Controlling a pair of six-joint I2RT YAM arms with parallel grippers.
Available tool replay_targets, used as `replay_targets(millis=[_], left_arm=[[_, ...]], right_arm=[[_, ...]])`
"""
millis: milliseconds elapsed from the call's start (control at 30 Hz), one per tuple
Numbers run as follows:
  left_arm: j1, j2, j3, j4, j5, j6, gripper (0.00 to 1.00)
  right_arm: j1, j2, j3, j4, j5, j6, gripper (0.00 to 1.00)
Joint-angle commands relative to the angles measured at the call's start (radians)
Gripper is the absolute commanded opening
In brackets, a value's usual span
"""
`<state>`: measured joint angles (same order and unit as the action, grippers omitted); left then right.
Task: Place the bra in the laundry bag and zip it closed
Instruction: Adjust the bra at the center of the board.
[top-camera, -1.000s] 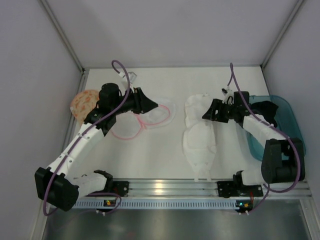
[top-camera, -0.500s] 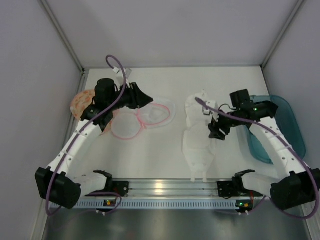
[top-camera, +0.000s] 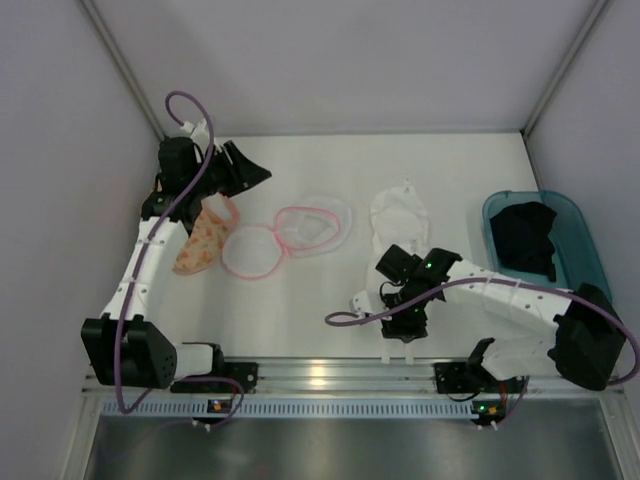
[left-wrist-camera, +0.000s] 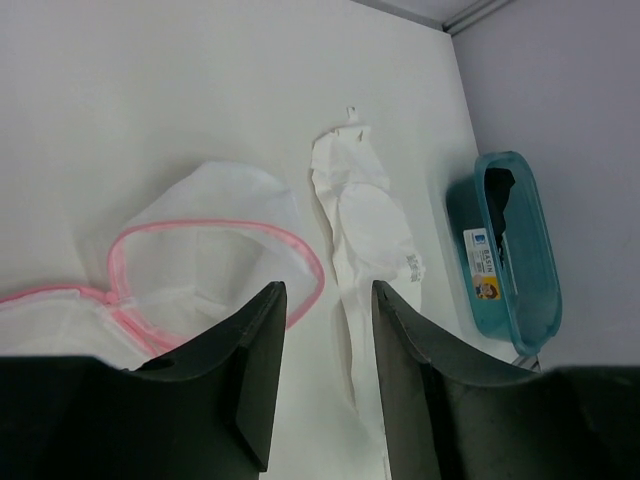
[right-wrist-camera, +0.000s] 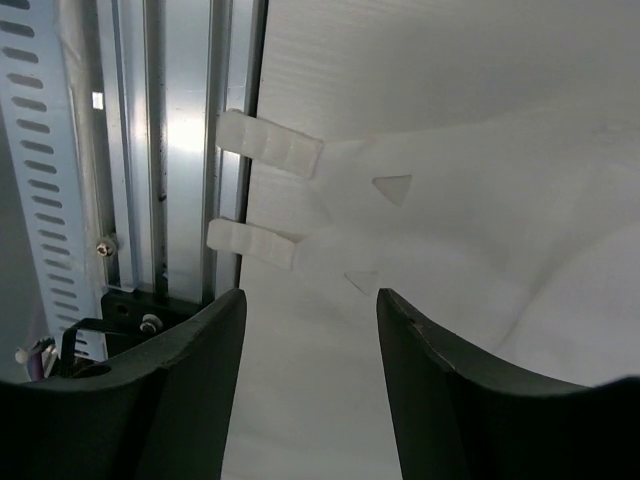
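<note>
Well right of the empty, half-open right gripper, a black cloth lies bunched in the right-edge tub.

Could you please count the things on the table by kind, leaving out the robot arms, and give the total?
Mesh bags: 2 (patterned laundry bag, white pouch)
Garments: 2 (black garment, white bra)
Tubs: 1 (teal tub)
Total: 5
</note>
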<state>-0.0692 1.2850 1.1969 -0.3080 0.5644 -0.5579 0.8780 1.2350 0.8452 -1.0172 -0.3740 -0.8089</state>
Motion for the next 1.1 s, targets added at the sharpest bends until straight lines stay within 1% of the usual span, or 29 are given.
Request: replay_targets(millis=[0, 133, 167, 267, 467, 500, 567, 600, 667, 700, 733, 833, 900, 967, 1000, 1067], left_arm=[[0.04, 0.023, 0.055, 0.018, 0.019, -0.02, 0.45], [0.062, 0.039, 0.066, 0.018, 0.032, -0.019, 0.45], [0.09, 0.04, 0.07, 0.018, 0.035, -0.02, 0.45], [0.106, 0.051, 0.076, 0.018, 0.042, -0.019, 0.45], [0.135, 0.063, 0.076, 0.038, 0.057, -0.034, 0.45], [0.138, 0.063, 0.076, 0.043, 0.055, -0.039, 0.45], [0.149, 0.068, 0.076, 0.046, 0.058, -0.043, 0.45], [0.152, 0.069, 0.076, 0.046, 0.06, -0.048, 0.45], [0.158, 0.068, 0.078, 0.044, 0.068, -0.051, 0.45], [0.16, 0.066, 0.076, 0.046, 0.071, -0.048, 0.45], [0.161, 0.063, 0.075, 0.046, 0.072, -0.045, 0.45], [0.161, 0.048, 0.063, 0.046, 0.081, -0.033, 0.45], [0.161, 0.037, 0.055, 0.046, 0.081, -0.019, 0.45], [0.163, 0.019, 0.04, 0.046, 0.083, -0.007, 0.45], [0.161, 0.011, 0.033, 0.044, 0.078, 0.001, 0.45], [0.163, -0.007, 0.021, 0.046, 0.078, 0.012, 0.45]], right_arm=[[0.07, 0.066, -0.008, 0.094, 0.067, 0.02, 0.54], [0.111, 0.132, -0.02, 0.166, 0.087, 0.06, 0.53], [0.143, 0.144, -0.032, 0.199, 0.095, 0.082, 0.53], [0.2, 0.169, -0.067, 0.265, 0.147, 0.102, 0.53], [0.234, 0.25, -0.126, 0.341, 0.216, 0.143, 0.49], [0.24, 0.26, -0.132, 0.37, 0.23, 0.146, 0.47], [0.248, 0.283, -0.143, 0.394, 0.234, 0.16, 0.35], [0.248, 0.287, -0.141, 0.404, 0.221, 0.166, 0.22], [0.249, 0.278, -0.115, 0.398, 0.19, 0.2, 0.1], [0.25, 0.268, -0.1, 0.384, 0.143, 0.209, 0.06], [0.25, 0.235, -0.083, 0.358, 0.121, 0.229, 0.0], [0.25, 0.143, -0.011, 0.298, 0.014, 0.249, 0.0], [0.248, 0.135, 0.058, 0.241, -0.064, 0.249, 0.0], [0.242, 0.117, 0.09, 0.209, -0.121, 0.254, 0.0], [0.24, 0.11, 0.097, 0.209, -0.167, 0.255, 0.0], [0.242, 0.09, 0.12, 0.203, -0.209, 0.266, 0.0]])
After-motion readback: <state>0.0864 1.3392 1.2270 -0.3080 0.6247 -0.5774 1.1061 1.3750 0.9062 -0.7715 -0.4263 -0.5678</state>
